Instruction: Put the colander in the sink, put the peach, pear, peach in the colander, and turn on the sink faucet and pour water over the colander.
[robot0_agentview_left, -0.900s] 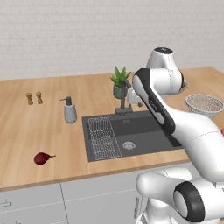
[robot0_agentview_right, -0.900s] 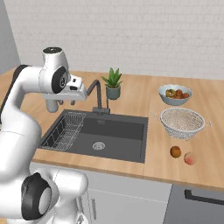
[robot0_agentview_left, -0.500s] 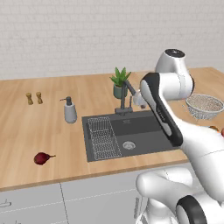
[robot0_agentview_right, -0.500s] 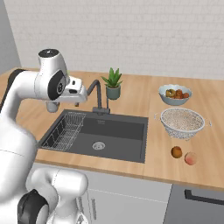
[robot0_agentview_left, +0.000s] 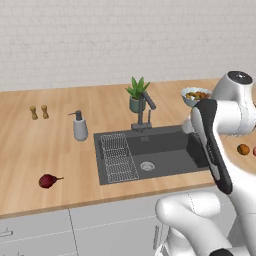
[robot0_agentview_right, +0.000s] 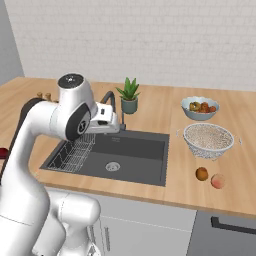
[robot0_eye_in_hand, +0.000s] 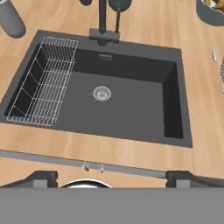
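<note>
The fingers stand wide apart, holding nothing, above the sink. The colander sits on the desk right of it, two peaches just in front, the pear far left

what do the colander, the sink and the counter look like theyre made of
Colander: looks like fine metal mesh, pale grey-white and matte, judging by its finely speckled, perforated walls; it could also be plastic.
Sink: dark grey, matte basin, perhaps composite or coated metal, with no bright glints; its drain looks like shiny metal.
Counter: light wood with visible grain streaks, smooth finish, possibly laminate.
</note>
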